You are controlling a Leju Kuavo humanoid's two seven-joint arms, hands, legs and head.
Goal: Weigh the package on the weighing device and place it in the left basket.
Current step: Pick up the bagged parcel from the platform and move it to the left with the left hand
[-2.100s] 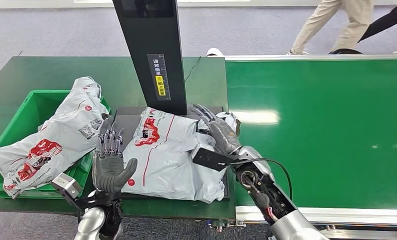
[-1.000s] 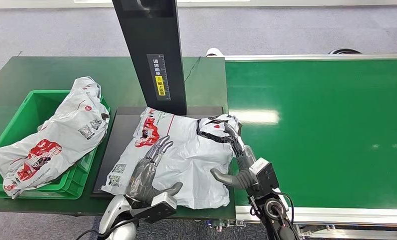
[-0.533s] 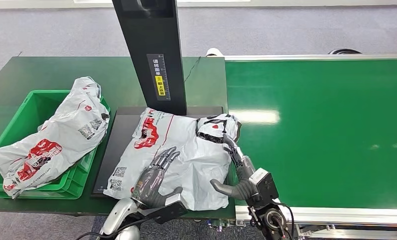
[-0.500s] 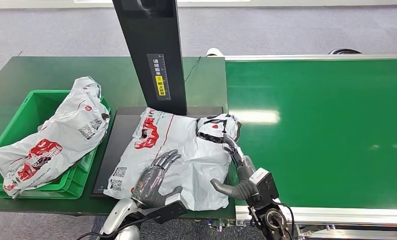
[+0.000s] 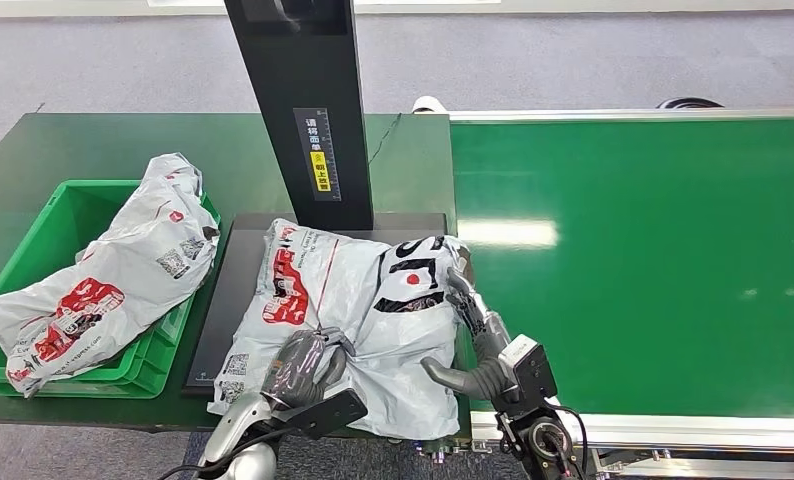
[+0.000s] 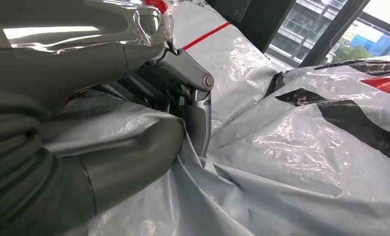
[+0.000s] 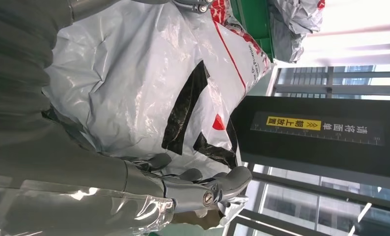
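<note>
The left hand's fingers (image 6: 193, 110) clench a fold of the crinkled white plastic mailer package (image 5: 353, 310), while the right hand (image 5: 478, 345) cups its right edge, fingers pressed against it. The package lies on the flat black weighing platform (image 5: 238, 270), beside the green plastic basket (image 5: 43, 240) on the counter.

The package (image 5: 353, 300) under my left hand (image 5: 303, 365) is glossy, crinkled plastic film; the basket (image 5: 33, 250) looks like hard plastic, the counter (image 5: 633, 250) smooth green, faintly shiny.
</note>
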